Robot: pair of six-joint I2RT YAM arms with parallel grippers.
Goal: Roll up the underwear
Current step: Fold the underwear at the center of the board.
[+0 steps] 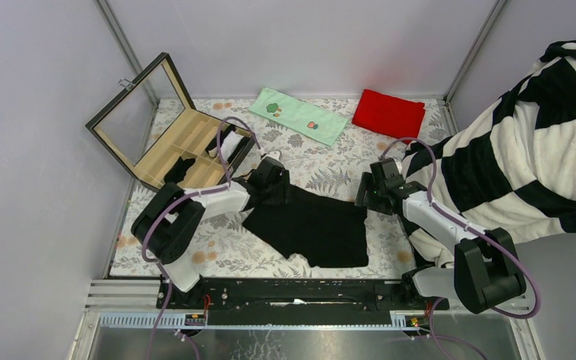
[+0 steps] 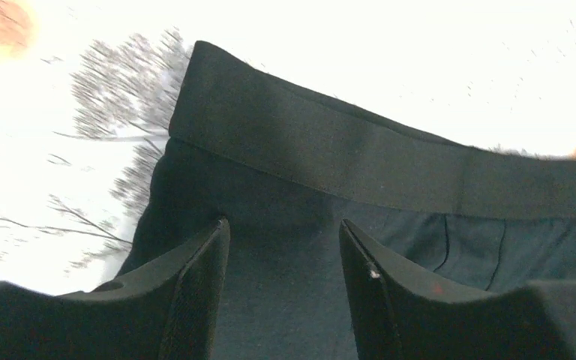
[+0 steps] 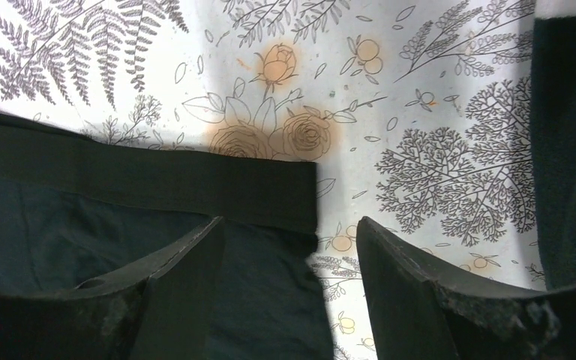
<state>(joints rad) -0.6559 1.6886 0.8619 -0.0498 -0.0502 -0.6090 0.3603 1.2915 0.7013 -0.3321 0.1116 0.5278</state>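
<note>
matt black cloth underwear, wooden box

a floral-printed cover lies over the table. at its far left stands a wooden compartment box, its glass lid raised. a pale green cloth and a red cloth lie along the far edge, apart. a black-and-white striped blanket is heaped at the right.

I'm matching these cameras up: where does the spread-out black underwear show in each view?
Top external: underwear flat in the middle of the picture.
Left wrist: fills the lower right, beneath the open left gripper.
Right wrist: lower left, its corner between the open right gripper's fingers.
Shared landmark: its waistband, lying on the floral tablecloth.
</note>
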